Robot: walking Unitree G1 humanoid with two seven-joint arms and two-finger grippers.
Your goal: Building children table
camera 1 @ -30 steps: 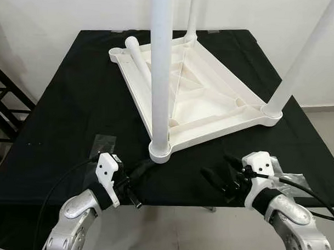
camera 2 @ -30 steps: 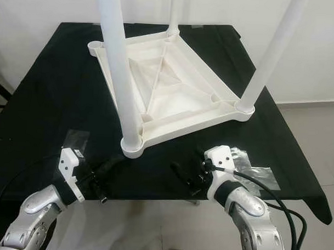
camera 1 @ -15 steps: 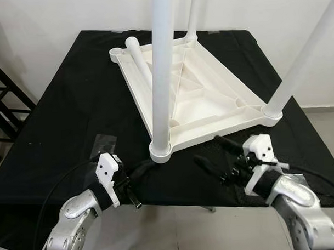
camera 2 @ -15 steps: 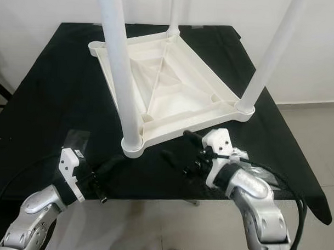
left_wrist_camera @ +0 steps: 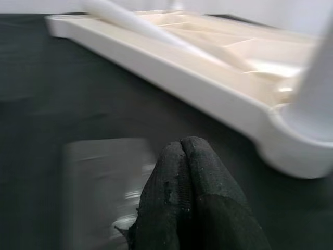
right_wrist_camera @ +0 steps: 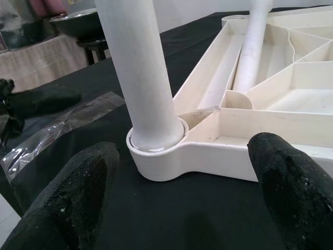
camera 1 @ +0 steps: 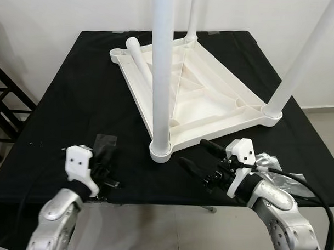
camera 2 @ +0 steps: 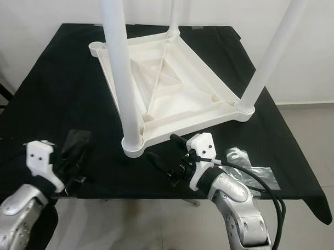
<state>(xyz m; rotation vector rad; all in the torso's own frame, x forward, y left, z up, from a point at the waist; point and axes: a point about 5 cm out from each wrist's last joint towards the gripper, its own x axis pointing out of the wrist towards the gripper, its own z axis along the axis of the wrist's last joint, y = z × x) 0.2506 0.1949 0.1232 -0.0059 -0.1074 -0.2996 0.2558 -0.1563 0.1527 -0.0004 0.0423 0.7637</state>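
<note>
Compared with one second ago, our right hand (camera 1: 198, 154) has advanced from the near edge of the tabletop (camera 1: 69, 105) toward the nearest corner of the white children's table (camera 1: 201, 99). Our left hand (camera 1: 106, 165) has shifted to our left and now sits over the clear plastic bag (camera 1: 105, 142), where before it pointed toward that same corner. The children's table itself has not moved.

The children's table lies upside down on the black cloth of the tabletop. Three white legs stand upright in corner sockets: the near leg (camera 1: 161, 70), the right leg (camera 1: 304, 56) and the far leg (camera 1: 193, 16). A fourth loose leg (camera 1: 139, 61) lies inside the underside tray, its end resting at the far left corner.

Right arm: forearm extended over the near tabletop edge, wrist camera housing on top. The fingers (right_wrist_camera: 78, 192) are spread apart, with nothing between them, and point at the socket (right_wrist_camera: 156, 148) of the near leg; they are near the socket but not touching it.

Left arm: forearm raised at the near left edge of the tabletop. In the left wrist view the fingertips (left_wrist_camera: 190, 172) are pressed together, with nothing held, just above the plastic bag.

A second crumpled plastic bag (camera 1: 275, 167) lies on the tabletop beside our right forearm.
</note>
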